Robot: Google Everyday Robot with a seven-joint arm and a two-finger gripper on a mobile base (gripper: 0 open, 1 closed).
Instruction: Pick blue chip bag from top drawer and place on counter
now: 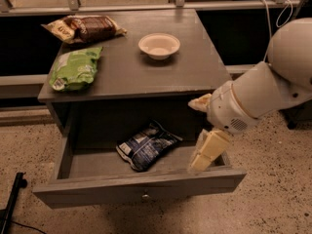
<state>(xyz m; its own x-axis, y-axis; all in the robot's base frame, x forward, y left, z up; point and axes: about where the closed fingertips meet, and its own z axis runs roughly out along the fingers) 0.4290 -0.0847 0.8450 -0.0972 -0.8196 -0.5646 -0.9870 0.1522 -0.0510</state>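
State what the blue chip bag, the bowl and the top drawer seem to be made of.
Blue chip bag: likely plastic film, glossy; crinkled and catches light.
Bowl: perhaps paper or ceramic, matte cream.
Top drawer: seemingly painted wood, matte grey, flat panels.
The gripper hangs over the drawer's right end.

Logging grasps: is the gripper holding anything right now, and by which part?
Nothing; the gripper hangs over the top drawer, apart from the blue chip bag lying inside.

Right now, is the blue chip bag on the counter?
No, the blue chip bag lies in the top drawer, with the gripper at its right end.
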